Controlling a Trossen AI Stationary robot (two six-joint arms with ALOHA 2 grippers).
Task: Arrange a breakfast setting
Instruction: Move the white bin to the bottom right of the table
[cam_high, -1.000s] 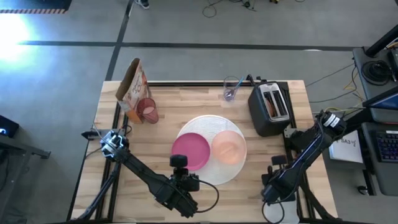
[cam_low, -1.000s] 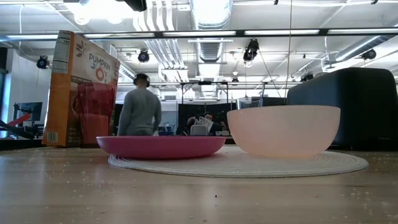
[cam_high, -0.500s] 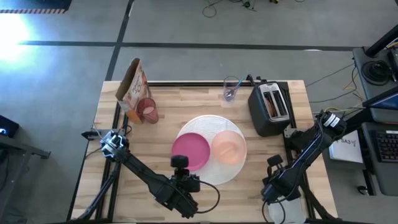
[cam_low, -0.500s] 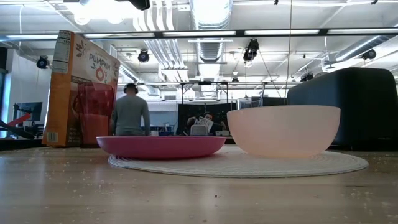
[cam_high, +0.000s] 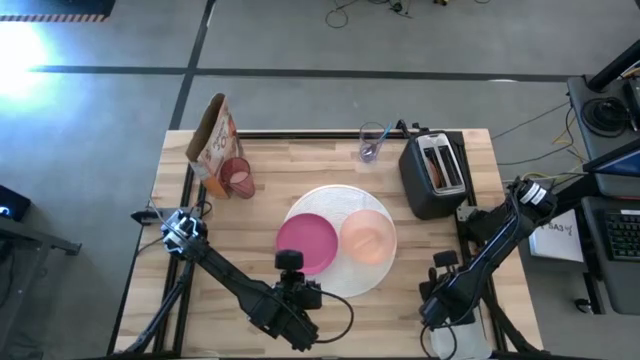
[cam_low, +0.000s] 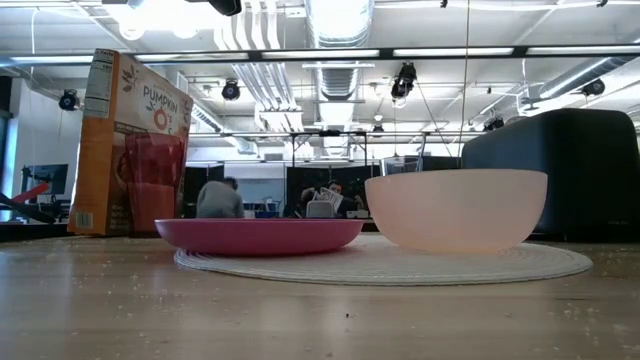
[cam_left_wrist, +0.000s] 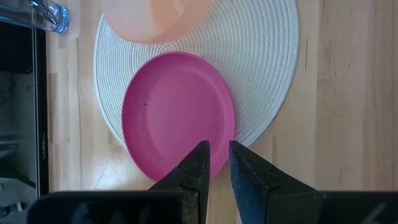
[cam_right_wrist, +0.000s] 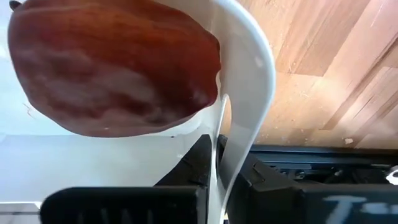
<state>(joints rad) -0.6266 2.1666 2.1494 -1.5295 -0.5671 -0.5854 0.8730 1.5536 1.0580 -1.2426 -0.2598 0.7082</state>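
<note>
The large round white placemat (cam_high: 340, 205) lies mid-table, with the magenta plate (cam_high: 307, 243) on its left half and the peach bowl (cam_high: 367, 237) on its right half. The pink cup (cam_high: 238, 177) stands at the far left. The teal-handled spoon (cam_high: 380, 135) stands in a clear glass (cam_high: 371, 143) at the far edge. My left gripper (cam_left_wrist: 216, 163) hangs above the magenta plate's near edge, its fingers all but closed and empty. My right gripper (cam_right_wrist: 224, 163), at the near right corner (cam_high: 443, 262), is shut on the white tub (cam_right_wrist: 249, 68). My right gripper pinches the white tub's thin wall at its rim (cam_right_wrist: 231, 134) between its two fingers, one finger inside the tub and one outside. A red-brown rounded thing (cam_right_wrist: 112, 68) lies inside the tub. Whether the tub is lifted I cannot tell.
A cereal box (cam_high: 213, 140) stands at the far left beside the cup. The black toaster (cam_high: 435, 172) stands at the far right. Bare wood lies along the near edge (cam_high: 380, 310) and the left side (cam_high: 200, 230).
Neither arm nor any thing on the table has visibly moved. A person in the room behind has walked left and sunk lower.
</note>
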